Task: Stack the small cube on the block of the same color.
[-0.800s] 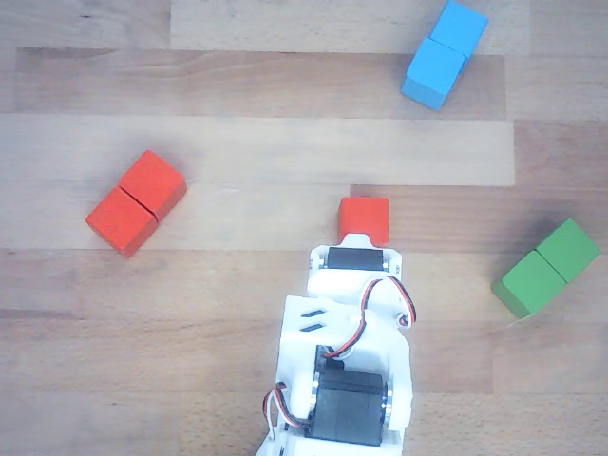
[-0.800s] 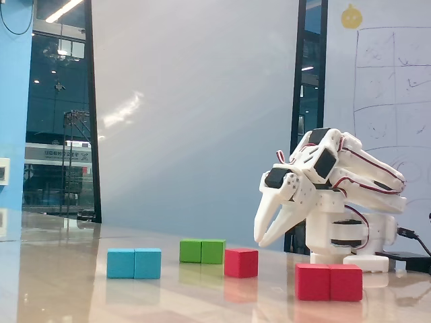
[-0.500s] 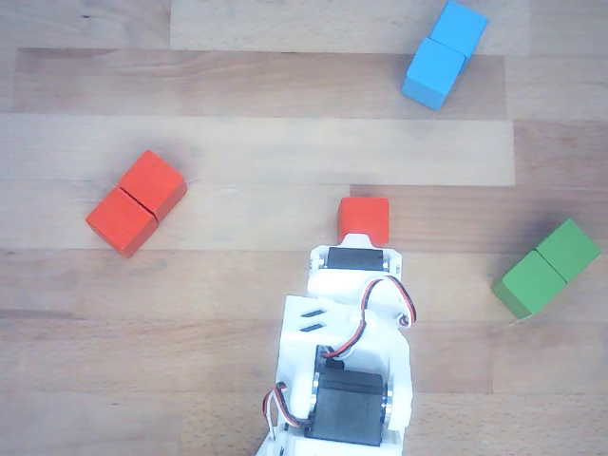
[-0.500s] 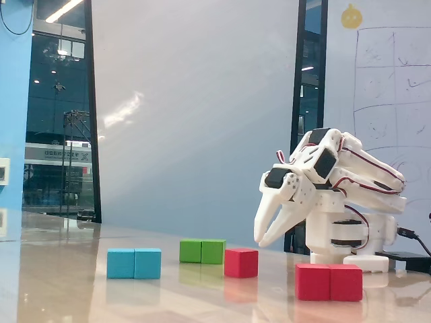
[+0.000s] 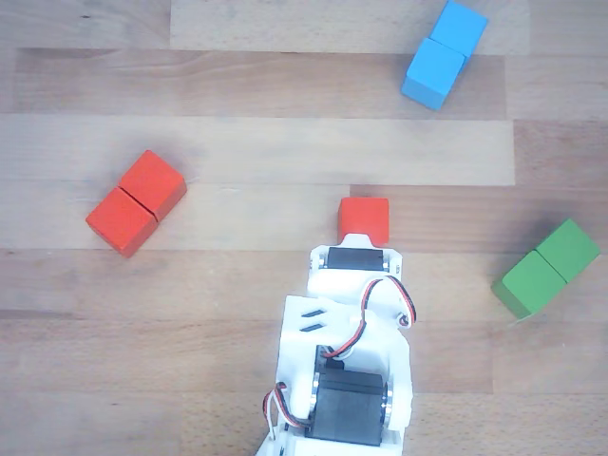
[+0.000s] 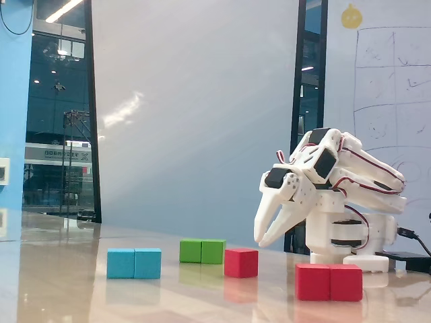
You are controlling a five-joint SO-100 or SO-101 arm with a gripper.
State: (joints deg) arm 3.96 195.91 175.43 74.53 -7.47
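My gripper (image 6: 260, 240) hangs above the table (image 6: 81, 282), fingers pointing down with a narrow gap between the tips, holding nothing; in the other view my arm (image 5: 347, 351) hides the tips. The small cube (image 5: 364, 218) rests on the wood just beyond my wrist housing in the other view; in the fixed view it (image 6: 241, 262) sits below and left of my fingertips, not touched. The block of the same color (image 5: 136, 202) lies well apart, to the left in the other view, angled; the blue block (image 5: 444, 54) lies far upper right; the green block (image 5: 544, 267) lies right.
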